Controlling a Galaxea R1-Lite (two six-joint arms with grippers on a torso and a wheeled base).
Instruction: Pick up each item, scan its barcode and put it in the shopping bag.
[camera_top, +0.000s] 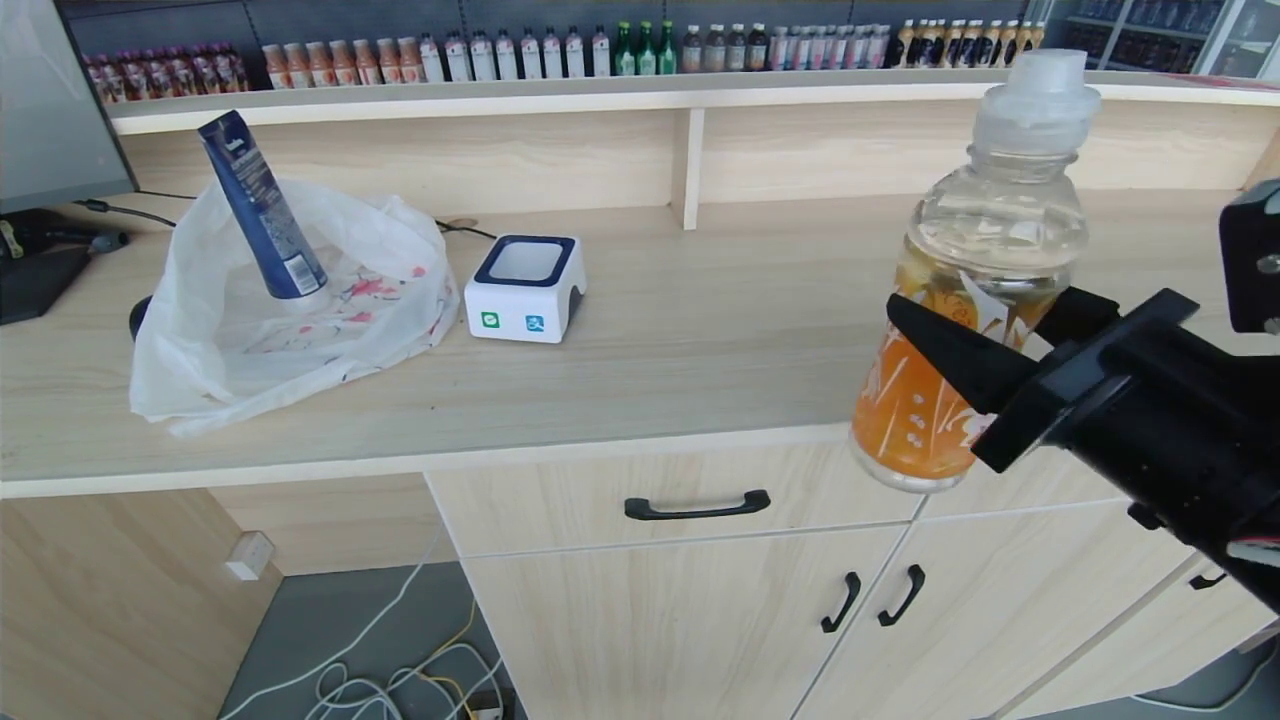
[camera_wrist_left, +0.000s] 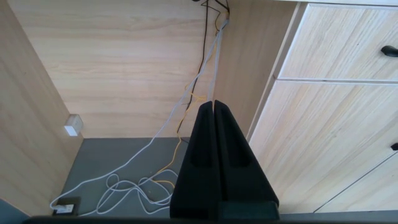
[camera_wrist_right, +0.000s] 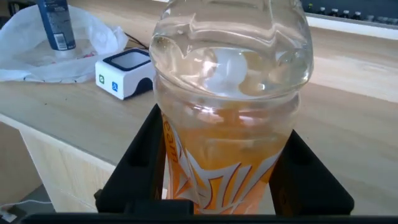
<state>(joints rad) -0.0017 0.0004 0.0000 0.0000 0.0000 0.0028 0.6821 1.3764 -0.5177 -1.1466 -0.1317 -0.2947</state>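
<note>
Head view puts my right gripper (camera_top: 985, 320) at the right, in front of the table's (camera_top: 700, 340) front edge, with its two black fingers clamped on either side of the bottle (camera_top: 990, 230). I hold the bottle clear of the table and nearly upright. It is clear plastic with a pale cap, a transparent upper half and an orange printed label where the fingers press. In the right wrist view the same gripper (camera_wrist_right: 227, 162) hugs the label, and the bottle (camera_wrist_right: 230, 74) blocks much of the table (camera_wrist_right: 348, 93) behind it.

My left gripper (camera_wrist_left: 213, 107) hangs low, below the table, with its fingers pressed flat together and nothing between them. Past it are the light wooden cabinet fronts and loose cables (camera_wrist_left: 137, 186) on the grey floor.

Well to the left of the bottle, the white scanner (camera_top: 525, 285) with its dark-framed top window stands on the table. It also appears in the right wrist view (camera_wrist_right: 124, 71). Just beside it on the far side lies the white plastic shopping bag (camera_top: 200, 330), crumpled open. A blue tube (camera_top: 262, 205) stands leaning in the bag, cap end down.

A wooden divider (camera_top: 690, 165) rises at the back of the table, a shelf of drink bottles (camera_top: 640, 50) runs along the wall behind, and a monitor (camera_top: 50, 100) stands at the far left. A drawer with a black handle (camera_top: 697, 507) sits under the table edge.
</note>
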